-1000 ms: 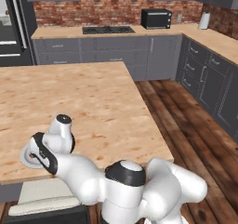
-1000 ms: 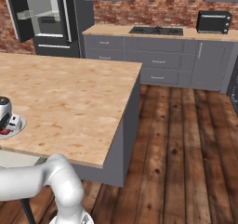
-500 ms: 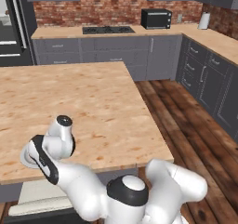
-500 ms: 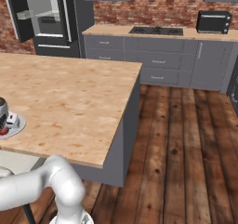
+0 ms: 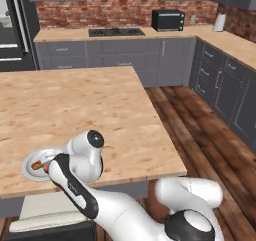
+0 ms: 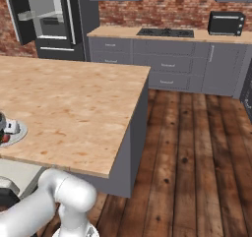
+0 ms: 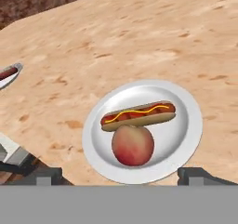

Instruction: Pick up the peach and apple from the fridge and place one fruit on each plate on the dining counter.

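Peach [image 7: 133, 145]: on the nearer plate [image 7: 186, 135], touching the side of a hot dog [image 7: 138, 115] that lies across the middle.
Plate position: near the front edge of the dining counter [image 5: 85, 110], partly behind the arm's wrist in the left base view.
Second plate [image 7: 7, 75]: at the left edge of the hand view, well apart, carrying what looks like another hot dog; too cropped to be sure.
Gripper [image 7: 121, 176]: spread wide, tips on either side of the plate's near rim, pinching nothing, above the fruit.
Apple: not yet on a plate; fridge [image 6: 47, 17] standing open across the room.
Handling: probably light, round, soft-skinned and easily bruised; likely to roll on the shallow plate.
Hold: across the widest middle, gentle squeeze, clear of the hot dog.
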Motion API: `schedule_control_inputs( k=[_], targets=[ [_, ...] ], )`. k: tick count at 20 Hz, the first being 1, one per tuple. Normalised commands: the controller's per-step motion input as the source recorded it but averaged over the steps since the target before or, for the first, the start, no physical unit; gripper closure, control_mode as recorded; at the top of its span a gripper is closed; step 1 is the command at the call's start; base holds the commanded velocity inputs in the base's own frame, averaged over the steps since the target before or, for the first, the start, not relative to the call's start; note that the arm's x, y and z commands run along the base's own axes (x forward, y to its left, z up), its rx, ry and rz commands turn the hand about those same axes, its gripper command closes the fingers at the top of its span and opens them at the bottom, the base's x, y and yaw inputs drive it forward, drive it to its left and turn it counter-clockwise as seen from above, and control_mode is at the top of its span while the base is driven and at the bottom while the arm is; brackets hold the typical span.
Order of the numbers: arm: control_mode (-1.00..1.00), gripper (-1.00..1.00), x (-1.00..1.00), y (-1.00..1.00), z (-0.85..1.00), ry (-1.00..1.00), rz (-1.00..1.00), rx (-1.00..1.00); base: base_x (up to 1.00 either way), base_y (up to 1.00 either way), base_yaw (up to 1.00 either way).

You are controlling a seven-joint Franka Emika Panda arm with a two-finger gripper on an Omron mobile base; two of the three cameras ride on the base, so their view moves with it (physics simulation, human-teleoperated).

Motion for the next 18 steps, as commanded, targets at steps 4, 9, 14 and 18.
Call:
schedule_control_inputs(
  k=[4,9,14,18],
  targets=[
    [-1.0,-1.0,-0.22,-1.0,0.95,0.0,-0.08,0.01,0.0,0.0,0.0],
    [-1.0,-1.0,0.0,-1.0,1.0,0.02,-0.08,0.0,0.0,0.0,0.0],
    [-1.0,-1.0,0.0,-1.0,0.47,0.26,-0.12,0.0,0.0,0.0,0.0],
    [-1.0,-1.0,0.0,-1.0,-0.17,0.21,-0.18,-0.01,0.0,0.0,0.0]
  ],
)
